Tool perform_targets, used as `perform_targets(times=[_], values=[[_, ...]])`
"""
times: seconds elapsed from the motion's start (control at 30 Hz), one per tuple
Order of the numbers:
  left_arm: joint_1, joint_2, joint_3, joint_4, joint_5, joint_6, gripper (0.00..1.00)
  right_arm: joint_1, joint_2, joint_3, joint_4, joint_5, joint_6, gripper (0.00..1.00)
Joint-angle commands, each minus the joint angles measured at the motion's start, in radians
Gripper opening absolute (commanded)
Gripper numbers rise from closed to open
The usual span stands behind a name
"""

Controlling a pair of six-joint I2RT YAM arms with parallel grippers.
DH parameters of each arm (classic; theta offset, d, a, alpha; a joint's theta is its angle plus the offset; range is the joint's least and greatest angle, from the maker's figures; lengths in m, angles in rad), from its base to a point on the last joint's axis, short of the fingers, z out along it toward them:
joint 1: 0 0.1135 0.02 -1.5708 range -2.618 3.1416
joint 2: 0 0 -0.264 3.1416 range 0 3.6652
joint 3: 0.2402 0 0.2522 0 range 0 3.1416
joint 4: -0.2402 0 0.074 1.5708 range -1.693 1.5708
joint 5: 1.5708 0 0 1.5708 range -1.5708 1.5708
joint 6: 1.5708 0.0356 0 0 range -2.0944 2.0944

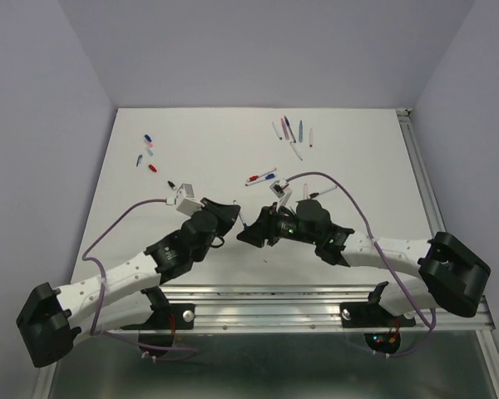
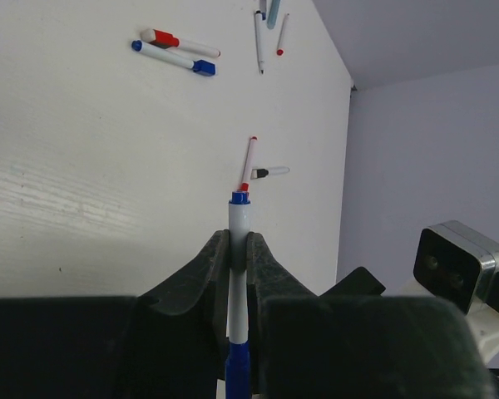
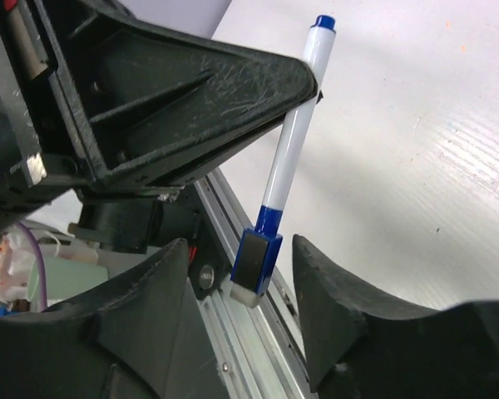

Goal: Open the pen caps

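Hold the pen (image 3: 291, 150) firm by its white barrel in the left gripper (image 2: 239, 239), pinched narrow around it, with the blue cap (image 3: 258, 262) hanging at the pen's 6 o'clock end in the right wrist view, between the fingers (image 3: 341, 316) of the right gripper (image 3: 241, 243), parted either side and not yet touching. Centre the cap squarely between those fingers, close on its flat blue sides and not on the barrel, then pull straight along the pen toward 6 o'clock, without twisting or levering sideways, to avoid dragging the pen out of the left grip
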Motion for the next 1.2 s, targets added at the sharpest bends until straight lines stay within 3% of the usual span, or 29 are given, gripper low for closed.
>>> perform_targets(times=[0.0,0.13,0.27,0.43,0.47,0.6,0.87,1.1,1.17], values=[[-0.018,-0.002,0.018,0.034,-0.052,-0.017,0.0,0.01,0.02,0.066,0.043,0.037,-0.002,0.55],[-0.027,0.007,0.022,0.034,-0.069,-0.026,0.0,0.012,0.035,0.072,0.038,0.037,0.002,0.31],[-0.031,0.028,0.028,0.038,-0.103,-0.023,0.0,0.013,0.048,0.089,0.005,0.031,0.021,0.01],[0.01,0.07,0.041,0.17,-0.31,0.104,0.0,0.044,0.031,0.028,-0.005,-0.07,0.073,0.01],[0.039,0.096,0.051,0.194,-0.296,0.144,0.0,0.054,0.023,0.005,0.035,-0.083,0.091,0.01],[0.278,0.18,0.13,0.271,-0.14,0.268,0.0,0.157,-0.052,-0.106,0.074,-0.095,0.14,0.01],[0.514,0.353,0.266,0.322,0.044,0.4,0.0,0.242,-0.212,-0.267,0.046,0.03,0.202,0.01],[0.528,0.249,0.205,0.285,0.228,0.451,0.0,0.227,-0.249,-0.181,-0.225,0.276,0.115,0.01],[0.53,0.182,0.168,0.195,0.26,0.442,0.0,0.196,-0.21,-0.129,-0.258,0.299,0.093,0.01]])
